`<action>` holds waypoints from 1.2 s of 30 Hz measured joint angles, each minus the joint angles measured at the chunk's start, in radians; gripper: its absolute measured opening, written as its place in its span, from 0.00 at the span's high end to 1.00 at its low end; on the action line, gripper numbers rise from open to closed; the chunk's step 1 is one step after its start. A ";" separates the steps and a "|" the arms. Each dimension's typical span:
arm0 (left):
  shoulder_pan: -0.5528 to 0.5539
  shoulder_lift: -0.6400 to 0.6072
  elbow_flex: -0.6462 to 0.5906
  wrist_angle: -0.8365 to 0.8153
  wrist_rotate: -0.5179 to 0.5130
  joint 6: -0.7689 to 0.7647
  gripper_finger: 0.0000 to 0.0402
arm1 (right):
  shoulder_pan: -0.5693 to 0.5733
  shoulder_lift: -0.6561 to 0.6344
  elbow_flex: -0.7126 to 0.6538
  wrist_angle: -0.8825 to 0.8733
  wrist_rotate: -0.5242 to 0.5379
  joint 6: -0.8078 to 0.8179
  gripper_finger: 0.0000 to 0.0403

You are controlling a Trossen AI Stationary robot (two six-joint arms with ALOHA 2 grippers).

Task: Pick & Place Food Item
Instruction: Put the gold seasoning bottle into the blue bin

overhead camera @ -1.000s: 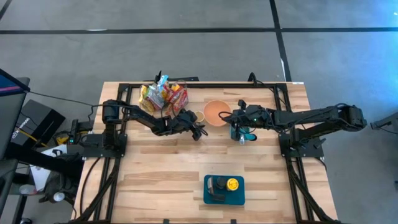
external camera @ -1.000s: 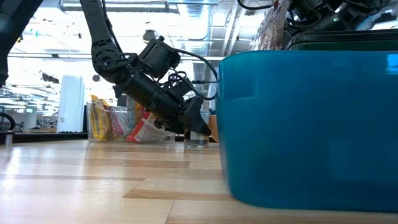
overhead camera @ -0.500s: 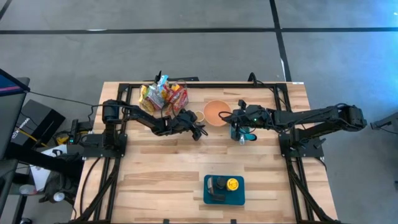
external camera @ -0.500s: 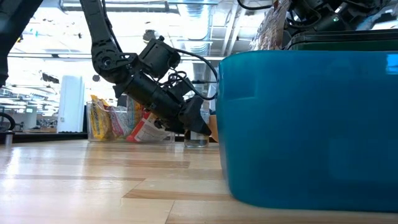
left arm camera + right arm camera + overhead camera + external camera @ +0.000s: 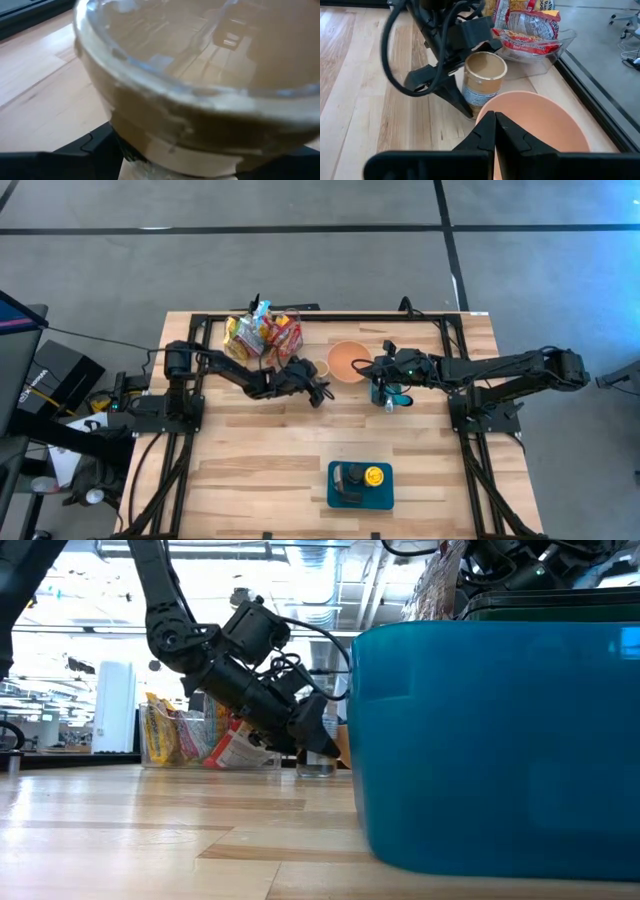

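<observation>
Wooden planks make up the surface, framed by black rails and standing on a grey floor.

Farthest left, beyond the left tool's arm toward the far edge, a clear container holds red and yellow snack packets. The left tool reaches in low from its base at the left side of the surface. Its jaws stand fairly wide and sit on either side of a jar of tan spread, which stands upright on the surface; the right wrist view shows one dark finger at the jar's side. In the left wrist view the jar's clear rim and tan contents fill nearly everything between the fingers. Whether the pads press on the jar cannot be told.

Just to the right of the left tool and the jar stands an orange bowl, upright, close beside the jar.

Right of the bowl, the right tool hangs over the bowl's near edge with its jaws closed together, nothing between them. A small teal object lies just beside it.

Nearer the front edge, well apart from both tools, a blue bin holds a dark item and a yellow round one.
</observation>
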 joint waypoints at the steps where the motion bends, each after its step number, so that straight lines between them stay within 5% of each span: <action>1: -0.005 0.000 0.000 0.000 0.000 0.000 0.30 | 0.000 0.000 0.000 -0.001 0.000 0.000 1.00; 9: -0.053 -0.021 -0.002 -0.024 0.006 -0.001 0.31 | 0.001 0.000 -0.001 -0.001 0.000 0.000 1.00; 20: -0.112 -0.248 -0.002 -0.287 0.011 0.008 0.31 | 0.000 0.000 -0.001 0.000 0.000 0.053 0.98; 36: -0.127 -0.377 -0.002 -0.369 0.192 0.134 0.30 | 0.006 0.000 -0.001 0.088 -0.171 0.158 0.62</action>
